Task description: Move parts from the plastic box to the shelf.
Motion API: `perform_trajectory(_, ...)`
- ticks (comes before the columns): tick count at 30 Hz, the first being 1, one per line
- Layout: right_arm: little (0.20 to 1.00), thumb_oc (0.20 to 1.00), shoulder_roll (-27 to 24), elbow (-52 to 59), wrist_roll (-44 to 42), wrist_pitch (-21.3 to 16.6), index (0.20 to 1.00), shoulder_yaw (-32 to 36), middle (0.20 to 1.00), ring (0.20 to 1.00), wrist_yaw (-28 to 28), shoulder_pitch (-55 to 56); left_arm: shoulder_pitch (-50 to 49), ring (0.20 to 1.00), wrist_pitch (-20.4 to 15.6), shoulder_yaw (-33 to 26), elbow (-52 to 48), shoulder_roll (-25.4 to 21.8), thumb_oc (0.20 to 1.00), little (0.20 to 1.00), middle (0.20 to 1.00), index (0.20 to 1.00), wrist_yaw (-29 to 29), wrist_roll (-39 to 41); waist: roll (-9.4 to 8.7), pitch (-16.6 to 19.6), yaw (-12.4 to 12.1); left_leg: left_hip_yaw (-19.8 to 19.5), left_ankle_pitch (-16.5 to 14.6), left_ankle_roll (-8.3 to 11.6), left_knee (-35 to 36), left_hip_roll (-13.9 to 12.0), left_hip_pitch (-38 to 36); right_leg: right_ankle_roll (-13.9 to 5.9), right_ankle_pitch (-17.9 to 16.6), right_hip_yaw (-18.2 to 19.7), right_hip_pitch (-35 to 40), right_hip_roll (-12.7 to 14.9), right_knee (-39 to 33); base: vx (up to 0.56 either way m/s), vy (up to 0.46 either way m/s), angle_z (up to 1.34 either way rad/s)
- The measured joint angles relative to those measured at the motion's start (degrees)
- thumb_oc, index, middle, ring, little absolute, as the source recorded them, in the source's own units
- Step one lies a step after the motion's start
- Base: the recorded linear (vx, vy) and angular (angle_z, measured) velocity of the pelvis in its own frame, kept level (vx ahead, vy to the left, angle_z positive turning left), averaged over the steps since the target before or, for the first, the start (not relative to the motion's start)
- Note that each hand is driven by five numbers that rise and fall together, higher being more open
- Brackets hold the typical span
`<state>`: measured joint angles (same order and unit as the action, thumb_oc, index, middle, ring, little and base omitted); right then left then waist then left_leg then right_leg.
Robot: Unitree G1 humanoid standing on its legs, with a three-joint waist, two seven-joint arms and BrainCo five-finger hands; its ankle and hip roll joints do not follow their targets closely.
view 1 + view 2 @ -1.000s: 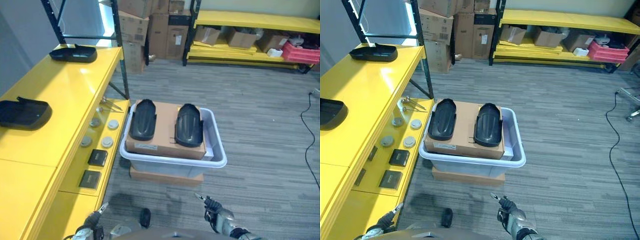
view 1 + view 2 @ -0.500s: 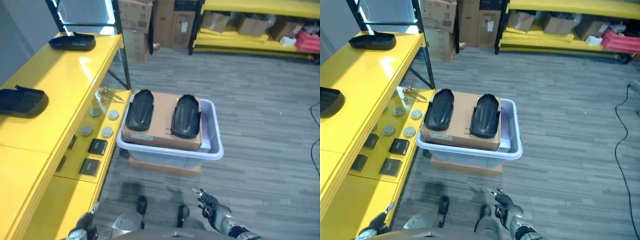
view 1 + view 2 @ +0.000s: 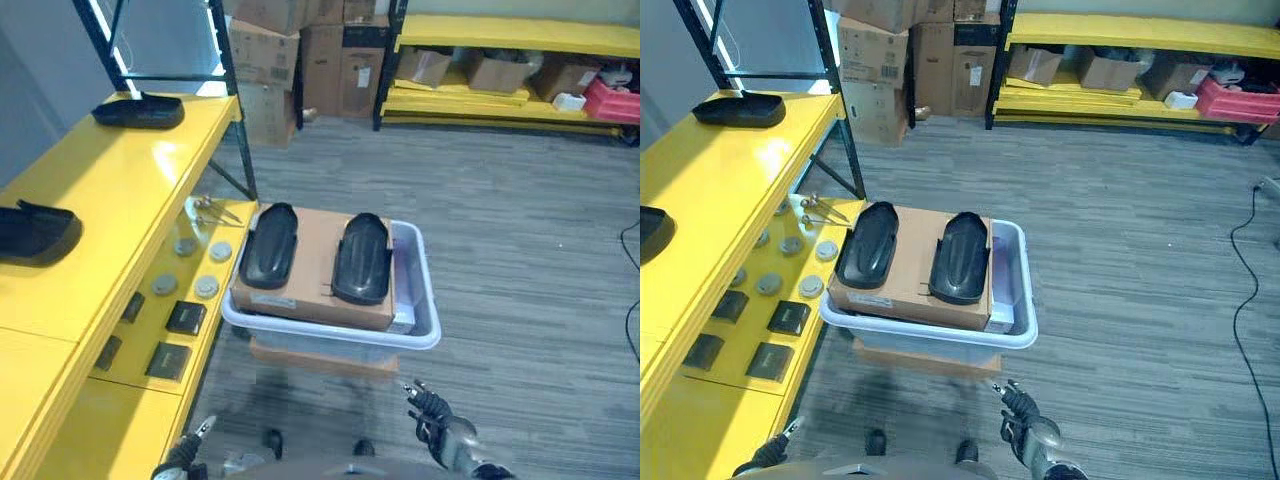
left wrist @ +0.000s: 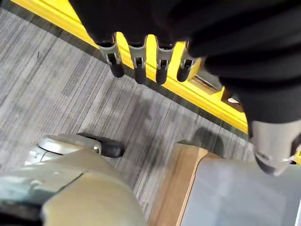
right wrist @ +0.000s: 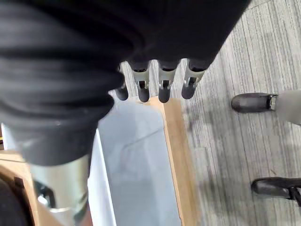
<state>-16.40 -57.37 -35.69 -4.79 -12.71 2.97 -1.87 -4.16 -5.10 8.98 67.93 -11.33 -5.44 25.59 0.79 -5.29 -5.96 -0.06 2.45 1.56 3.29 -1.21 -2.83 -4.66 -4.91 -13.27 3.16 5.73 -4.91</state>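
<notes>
Two black curved parts (image 3: 268,245) (image 3: 362,258) lie side by side on a cardboard box (image 3: 312,275) that sits in the pale grey plastic box (image 3: 425,300) on the floor. The yellow shelf (image 3: 110,200) runs along the left, with one black part (image 3: 138,110) at its far end and another (image 3: 35,232) nearer. My left hand (image 3: 190,455) hangs low by the shelf front, its fingers (image 4: 137,66) straight and empty. My right hand (image 3: 440,435) hangs low in front of the plastic box, its fingers (image 5: 162,82) also straight and empty.
The shelf's lower level holds round discs (image 3: 206,287) and flat black blocks (image 3: 185,317). A flat cardboard base (image 3: 320,357) lies under the plastic box. Stacked cartons (image 3: 300,50) and a far yellow rack (image 3: 520,40) stand at the back, across grey carpet.
The whole picture has shifted as the camera moved. The parts, the box and the shelf stand as before, and both hands stay low with straight fingers.
</notes>
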Motion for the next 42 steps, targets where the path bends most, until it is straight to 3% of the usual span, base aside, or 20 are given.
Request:
perform_trajectory(1, 1.000, 1.000, 0.1, 0.5, -0.7, -0.7, 1.000, 0.9, 1.000, 1.000, 0.2, 1.0, 0.0, 1.000, 0.0, 0.4, -0.6, -0.2, 1.000, 1.000, 1.000, 1.000, 0.0, 0.3, -0.23, 0.0, 0.6, 0.4, 0.0, 0.03, -0.4, 0.1, 0.5, 0.10, -0.2, 0.0, -0.7, 0.3, 0.6, 0.01, 0.048, 0.03)
perform_trajectory(3, 1.000, 1.000, -1.0, 7.2, -4.8, -7.1, 1.000, 7.4, 1.000, 1.000, 0.4, 1.3, -0.5, 1.000, -1.3, 0.9, -5.0, -0.9, 1.000, 1.000, 1.000, 1.000, -0.1, 1.4, 0.81, -2.6, 3.1, 0.7, 0.2, -0.72, -2.6, 0.8, 5.4, -0.06, 0.6, 0.3, -6.6, 1.7, 5.5, 0.06, 0.024, -0.03)
perform_trajectory(6, 1.000, 1.000, -0.5, 6.9, -5.6, -8.5, 1.000, 7.7, 1.000, 1.000, -2.2, 1.3, -0.2, 1.000, -2.6, 0.1, -6.1, -1.9, 1.000, 1.000, 1.000, 1.000, -0.3, 3.1, 0.02, -4.6, 2.9, 0.4, -0.3, -0.78, -2.0, 1.1, 6.1, -0.59, 0.1, 0.4, -6.6, 2.0, 4.6, 0.11, -0.066, -0.01)
perform_trajectory(11, 1.000, 1.000, -1.9, 10.8, -4.0, -11.4, 1.000, 10.4, 1.000, 1.000, -15.1, -0.4, -2.2, 1.000, -3.1, -0.1, -5.5, -1.5, 1.000, 1.000, 1.000, 1.000, -0.3, 2.8, -1.81, -5.9, 0.6, -0.1, -0.4, -0.69, -2.2, 1.1, 5.9, -0.24, -0.3, -0.5, -5.0, 1.7, 2.3, 0.10, -0.037, 0.08)
perform_trajectory(14, 1.000, 1.000, -6.9, 28.5, 3.1, -11.3, 1.000, 14.0, 1.000, 1.000, -23.5, -1.3, -4.5, 1.000, -3.0, -2.6, -5.6, -1.8, 1.000, 1.000, 1.000, 1.000, -0.1, 2.3, -2.04, -6.1, 0.9, 0.0, -0.1, -0.93, -2.3, 1.5, 5.3, -0.46, -1.4, -1.0, -3.2, 1.9, 0.5, 0.09, 0.057, 0.08)
perform_trajectory(21, 1.000, 1.000, -12.6, 28.3, 6.9, -5.4, 1.000, 16.2, 1.000, 1.000, -26.6, -9.6, -3.6, 1.000, -4.1, -2.6, -5.4, -3.0, 1.000, 1.000, 1.000, 1.000, 2.2, 1.2, -1.37, -8.3, -1.9, -1.7, -0.4, -1.02, -3.4, 2.3, 7.1, -0.74, -1.4, -3.1, -3.3, 2.5, 0.3, -0.02, 0.061, 0.14)
perform_trajectory(28, 1.000, 1.000, -14.4, 16.4, 6.9, -0.2, 1.000, 13.2, 1.000, 1.000, -28.1, -22.7, -0.5, 1.000, -4.2, -2.0, -3.7, -3.3, 1.000, 1.000, 1.000, 1.000, 3.9, 1.2, 1.00, -11.4, -6.4, -4.6, -0.4, -0.97, -6.3, 2.8, 10.6, -0.65, -1.7, -5.8, -4.6, 2.6, 0.3, -0.02, 0.027, 0.22)
perform_trajectory(32, 1.000, 1.000, -14.7, 9.0, 6.9, 1.2, 1.000, 11.4, 1.000, 1.000, -28.2, -27.1, 0.0, 1.000, -4.3, -1.4, -2.0, -3.7, 1.000, 1.000, 1.000, 1.000, 4.9, 1.2, 1.15, -12.4, -9.4, -5.5, -0.3, -1.01, -6.5, 3.4, 10.9, -0.76, -1.6, -6.8, -4.2, 3.1, 0.3, -0.02, 0.049, 0.16)
perform_trajectory(42, 1.000, 1.000, -16.9, 4.4, 6.9, 2.7, 1.000, 10.8, 1.000, 1.000, -28.2, -30.5, 1.3, 1.000, -5.1, 0.2, -2.2, -4.5, 1.000, 1.000, 1.000, 1.000, 7.0, 1.3, 0.85, -14.7, -9.7, -6.4, 0.0, -1.41, -7.2, 4.5, 12.0, -1.29, -1.8, -7.9, -4.3, 4.1, 0.3, -0.01, 0.014, 0.06)
